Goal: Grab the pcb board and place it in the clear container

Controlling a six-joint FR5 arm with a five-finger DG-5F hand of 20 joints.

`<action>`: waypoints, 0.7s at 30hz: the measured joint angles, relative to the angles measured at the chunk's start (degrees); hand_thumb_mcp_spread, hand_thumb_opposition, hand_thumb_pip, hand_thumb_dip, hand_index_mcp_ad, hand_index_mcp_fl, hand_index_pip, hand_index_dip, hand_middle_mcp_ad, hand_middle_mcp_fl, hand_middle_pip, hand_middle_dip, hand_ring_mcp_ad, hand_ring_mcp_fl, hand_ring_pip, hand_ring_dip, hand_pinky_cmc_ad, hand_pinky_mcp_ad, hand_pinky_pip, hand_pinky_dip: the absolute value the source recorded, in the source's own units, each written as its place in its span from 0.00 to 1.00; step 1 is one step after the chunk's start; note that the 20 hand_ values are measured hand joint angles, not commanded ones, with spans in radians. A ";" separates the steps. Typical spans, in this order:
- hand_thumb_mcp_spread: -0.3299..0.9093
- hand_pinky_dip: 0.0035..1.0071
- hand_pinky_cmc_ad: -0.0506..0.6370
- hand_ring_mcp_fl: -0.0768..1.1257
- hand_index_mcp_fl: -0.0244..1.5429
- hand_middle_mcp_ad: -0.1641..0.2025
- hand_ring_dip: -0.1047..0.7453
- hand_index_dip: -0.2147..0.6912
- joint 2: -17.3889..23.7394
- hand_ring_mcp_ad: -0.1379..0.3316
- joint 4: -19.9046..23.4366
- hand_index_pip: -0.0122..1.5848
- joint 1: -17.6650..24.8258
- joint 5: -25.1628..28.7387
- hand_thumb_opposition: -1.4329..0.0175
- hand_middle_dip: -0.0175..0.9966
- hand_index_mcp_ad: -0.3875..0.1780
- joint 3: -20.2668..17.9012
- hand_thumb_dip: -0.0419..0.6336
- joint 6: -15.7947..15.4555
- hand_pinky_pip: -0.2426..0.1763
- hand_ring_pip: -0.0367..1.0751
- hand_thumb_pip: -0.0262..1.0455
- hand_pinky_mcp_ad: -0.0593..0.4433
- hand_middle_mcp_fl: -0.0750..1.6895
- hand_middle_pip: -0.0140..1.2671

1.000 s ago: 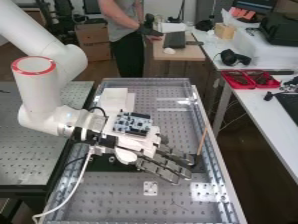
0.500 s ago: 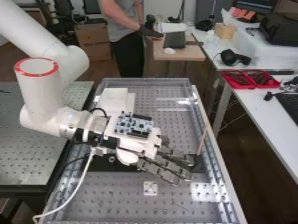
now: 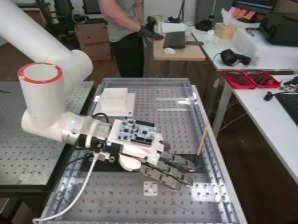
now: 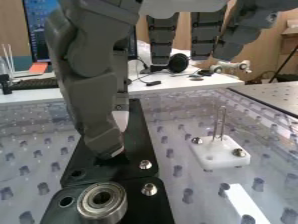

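In the high view, a perforated metal table point(image 3: 30, 157) lies at the far left, and the white arm point(image 3: 43, 100) comes in from the upper left over the desk point(image 3: 166, 112). A white cable point(image 3: 83, 185) curves down from the wrist. A white box point(image 3: 116, 100) stands on the desk, beyond the hand point(image 3: 142, 151). A circuit board point(image 3: 136, 132) lies on the back of the hand; whether it is the one to be placed, I cannot tell. The hand is relaxed and grasps nothing, its fingers point(image 3: 165, 175) stretched out over the desk. In the wrist view, the thumb point(image 4: 93, 100) hangs over a black plate point(image 4: 136, 145), near a round metal bearing point(image 4: 102, 204). A white block point(image 4: 221, 152) with two upright pins is beside the plate. Farther right in the high view, a thin stick point(image 3: 201, 142) stands tilted.
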 joint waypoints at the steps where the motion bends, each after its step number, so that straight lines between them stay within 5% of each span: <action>1: 0.85 0.18 0.41 0.07 0.25 0.61 0.12 0.57 -0.05 0.72 -0.03 0.86 -0.05 -0.09 0.40 0.14 0.23 0.05 0.42 0.05 0.36 0.10 0.40 0.44 0.04 0.12; 21: 0.86 0.18 0.41 0.07 0.26 0.61 0.12 0.57 -1.57 0.72 -1.64 0.86 -0.44 -0.94 0.40 0.14 0.23 1.78 0.43 0.27 0.36 0.10 0.40 0.44 0.04 0.12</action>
